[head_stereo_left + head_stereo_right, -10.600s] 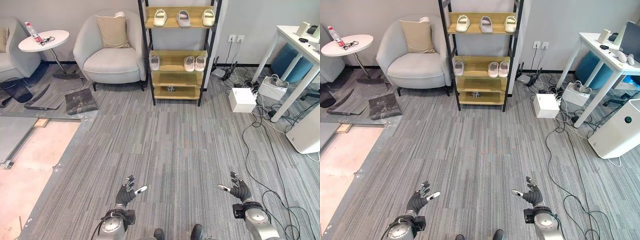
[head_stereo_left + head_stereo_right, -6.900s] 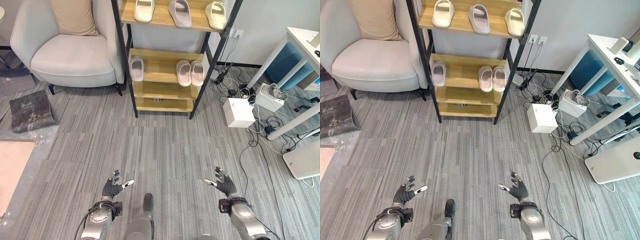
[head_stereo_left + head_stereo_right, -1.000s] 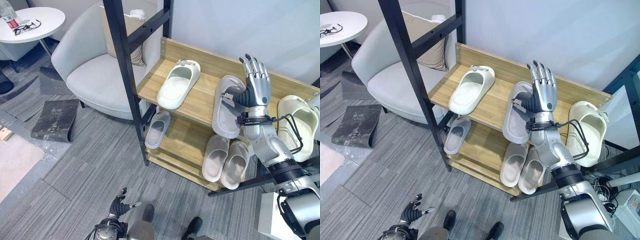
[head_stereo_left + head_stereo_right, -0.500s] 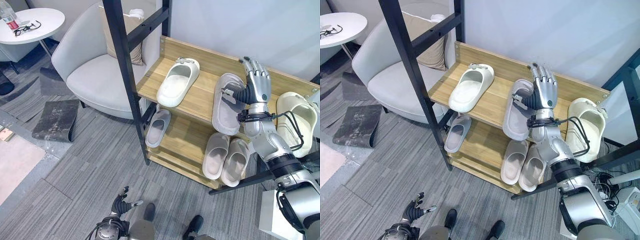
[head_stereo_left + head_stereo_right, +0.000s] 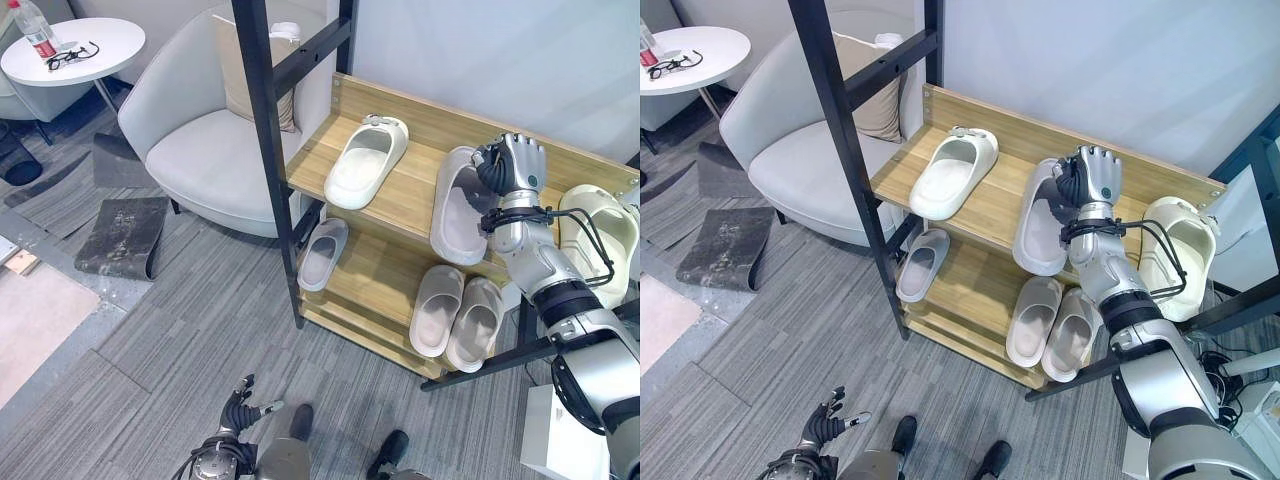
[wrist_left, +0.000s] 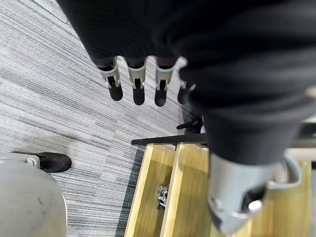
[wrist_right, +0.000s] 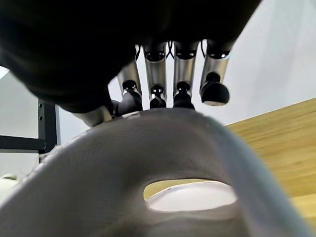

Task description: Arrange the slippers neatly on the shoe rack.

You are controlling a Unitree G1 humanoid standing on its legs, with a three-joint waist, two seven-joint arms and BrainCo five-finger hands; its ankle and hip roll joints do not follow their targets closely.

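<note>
Left eye view: right hand (image 5: 512,163) clasping grey slipper (image 5: 456,208) on wooden shoe rack (image 5: 400,196).

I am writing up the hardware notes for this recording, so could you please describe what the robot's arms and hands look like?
Both arms are silver-grey metal with rounded segments and darker bands at the joints. The right hand has silver fingers with dark tips and a dark ribbed cover over its palm and thumb side, with black cable looping beside the forearm. The left hand, held lower than the right, looks the same, and its silver, dark-tipped fingers sit in a row.
</note>
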